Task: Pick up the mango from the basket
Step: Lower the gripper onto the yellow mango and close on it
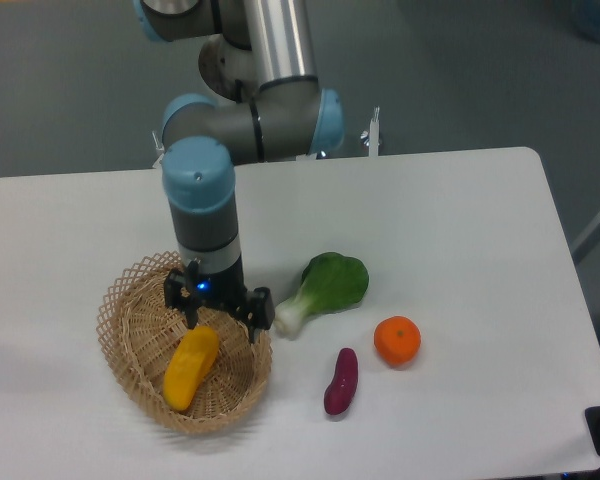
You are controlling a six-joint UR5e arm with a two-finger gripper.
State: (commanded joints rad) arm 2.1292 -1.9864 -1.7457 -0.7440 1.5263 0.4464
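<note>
One risk stands out: the gripper (220, 315), fingers spread wide and holding nothing, hangs over the upper end of the mango (191, 367), which lies slanted in the basket (130, 310) toward its 6 o'clock side, so an off-centre closing could squirt the smooth fruit sideways.

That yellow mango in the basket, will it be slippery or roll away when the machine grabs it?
The mango looks smooth and rounded, so it may slip in a narrow pinch. It lies lengthwise in the basket, whose woven hollow probably stops rolling. It looks firm, not floppy. The tool hangs open above its upper end.
</note>
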